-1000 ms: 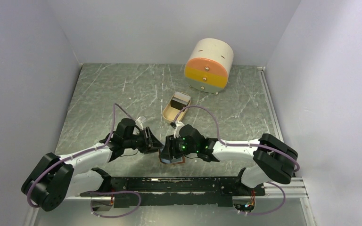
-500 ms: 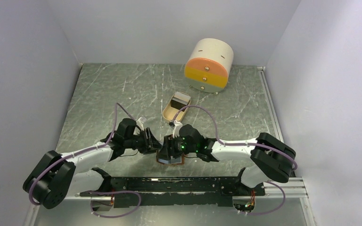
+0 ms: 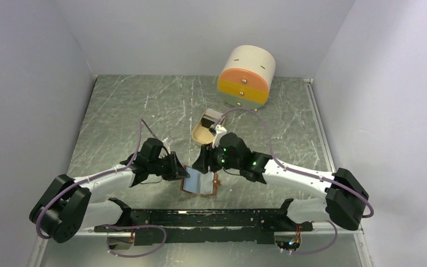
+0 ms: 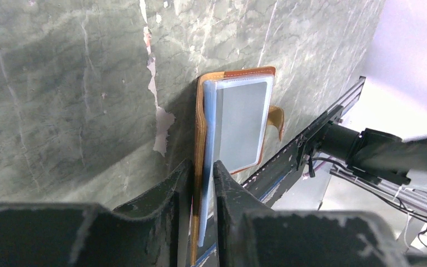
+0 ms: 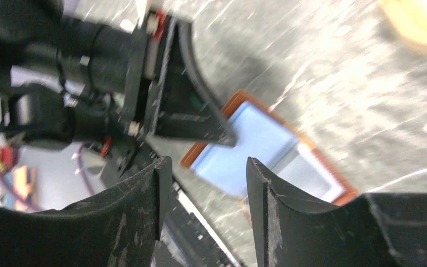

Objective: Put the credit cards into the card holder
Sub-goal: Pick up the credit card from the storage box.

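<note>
The tan-brown card holder (image 3: 210,188) lies open near the table's front edge. Its left clear pocket looks bluish; the right pocket looks pale grey. My left gripper (image 3: 183,172) is shut on the holder's left edge, pinching the leather cover and the pocket (image 4: 203,167). The holder's open page (image 4: 243,122) and snap tab (image 4: 278,118) show beyond my fingers. My right gripper (image 3: 204,162) is open and empty, just behind and above the holder. In the right wrist view its jaws (image 5: 203,167) stand wide apart over the holder (image 5: 317,167).
A beige oval tray (image 3: 200,133) sits just behind my right gripper, partly hidden by the right wrist. A round cream-and-orange drawer box (image 3: 246,78) stands at the back. The black mounting rail (image 3: 200,219) runs along the front edge, close to the holder.
My right gripper has drawn back from over the holder toward the tray, uncovering the open holder. My left gripper has closed on the holder's left edge.
</note>
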### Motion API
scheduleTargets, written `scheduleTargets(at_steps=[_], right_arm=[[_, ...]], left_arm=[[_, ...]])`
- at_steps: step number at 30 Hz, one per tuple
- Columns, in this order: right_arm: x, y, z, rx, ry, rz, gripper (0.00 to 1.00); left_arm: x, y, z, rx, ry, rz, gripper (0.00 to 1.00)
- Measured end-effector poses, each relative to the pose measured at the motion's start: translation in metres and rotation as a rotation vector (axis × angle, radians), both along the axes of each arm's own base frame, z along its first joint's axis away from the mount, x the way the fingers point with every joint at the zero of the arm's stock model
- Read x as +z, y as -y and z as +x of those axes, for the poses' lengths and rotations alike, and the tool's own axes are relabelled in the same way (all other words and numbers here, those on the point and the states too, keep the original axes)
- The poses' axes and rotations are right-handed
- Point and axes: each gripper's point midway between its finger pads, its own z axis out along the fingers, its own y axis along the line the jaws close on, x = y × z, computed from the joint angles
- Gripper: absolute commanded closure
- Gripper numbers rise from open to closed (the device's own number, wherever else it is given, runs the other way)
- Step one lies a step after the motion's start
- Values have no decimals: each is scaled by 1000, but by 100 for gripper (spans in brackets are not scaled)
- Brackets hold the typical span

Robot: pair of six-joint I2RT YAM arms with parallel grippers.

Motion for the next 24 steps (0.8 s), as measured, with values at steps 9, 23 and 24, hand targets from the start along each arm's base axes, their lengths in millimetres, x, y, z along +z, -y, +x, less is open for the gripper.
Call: scheduleTargets(at_steps=[9, 23, 24], right_arm=[[29, 41, 97, -222, 208, -226, 32], [-11, 61, 224, -178, 466, -771, 25], [-13, 59, 231, -160, 479, -796, 24]], left_arm=[[-2, -1, 0, -14, 15, 12, 91], [2, -1, 0, -16, 27, 4, 91], [2, -1, -1, -15, 26, 3, 91]])
